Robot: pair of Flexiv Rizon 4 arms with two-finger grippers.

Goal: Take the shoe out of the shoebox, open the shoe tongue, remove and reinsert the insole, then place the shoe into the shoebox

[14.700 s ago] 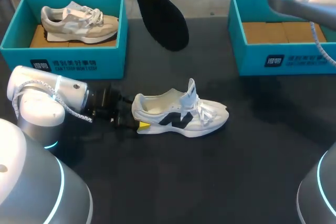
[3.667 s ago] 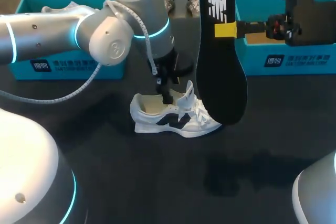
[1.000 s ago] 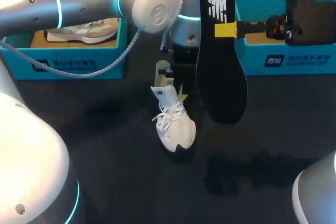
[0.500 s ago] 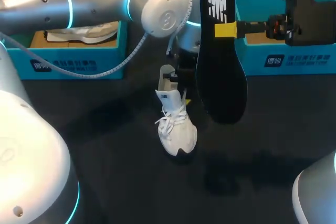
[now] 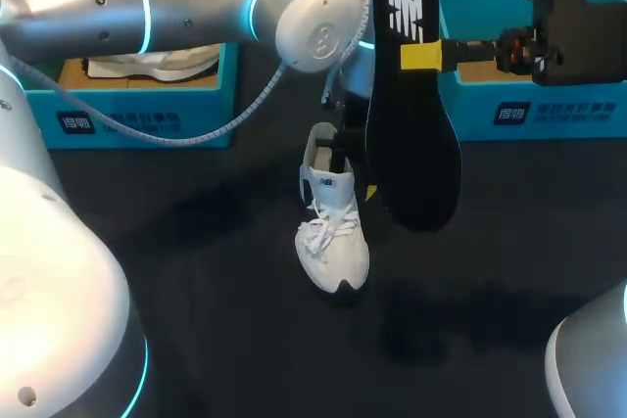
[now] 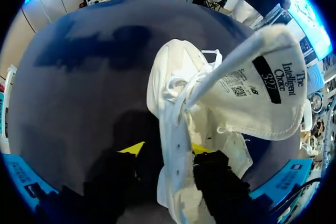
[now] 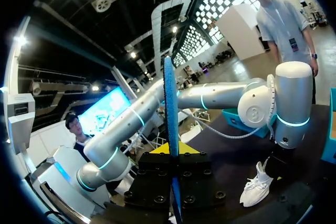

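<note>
- Since the earlier head views, the left arm has been tipping the white lace-up sneaker [image 5: 333,232] up off its sole and edging it toward the insole; the right arm has also moved and is now still.
- Already out of its box and with the insole out, the sneaker is showing its white fabric tongue [image 6: 257,87] pulled open. Judging from this, reinserting the insole and boxing the shoe are still remaining.
- The left hand [image 6: 167,153] is opening around the sneaker's collar wall, one yellow tip on each side, and the shoe is ahead of the fingers, toe down toward the dark tabletop [image 5: 196,320]. Whether the toe is touching it, I cannot tell.
- The right hand [image 5: 419,56] is clamping the long black foam insole [image 5: 411,134] by its edge, holding it upright just beside the sneaker.
- The teal cardboard shoebox [image 5: 509,110] on the right is standing empty behind the insole.
- Another teal shoebox [image 5: 137,119] on the left is holding a beige sneaker [image 5: 171,61].
</note>
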